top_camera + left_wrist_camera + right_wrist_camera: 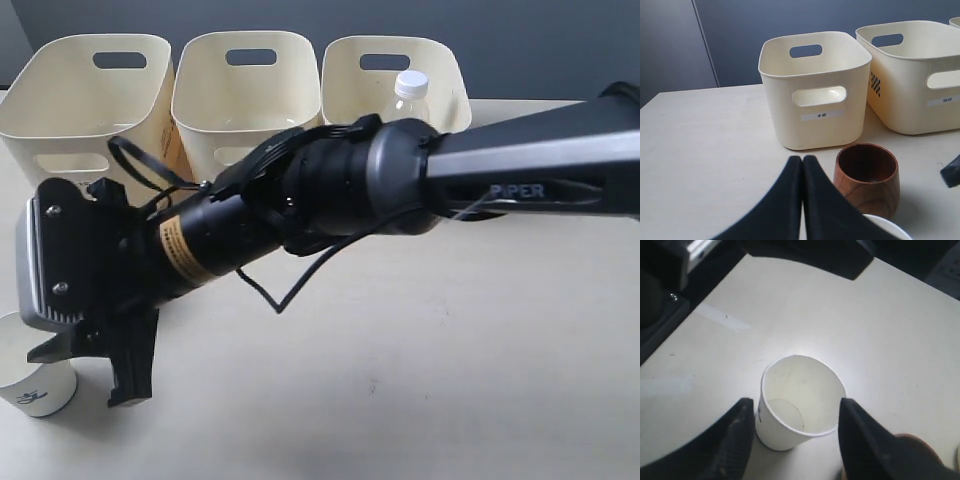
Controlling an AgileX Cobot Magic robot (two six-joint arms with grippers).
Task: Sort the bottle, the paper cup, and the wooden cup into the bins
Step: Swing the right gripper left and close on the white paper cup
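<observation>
In the exterior view we see the right gripper [90, 365] reaching across to the paper cup [36, 372] at eight o'clock; the bottle [410, 97] stands in the rightmost of the bins [392, 80].

In the left wrist view, our left gripper's fingers [790, 205] are clenched together, empty, beside the wooden cup [867, 177] on the tabletop [710, 150].

In the right wrist view, our fingers [737, 435] are spread, reaching for the paper cup [800, 402].
</observation>
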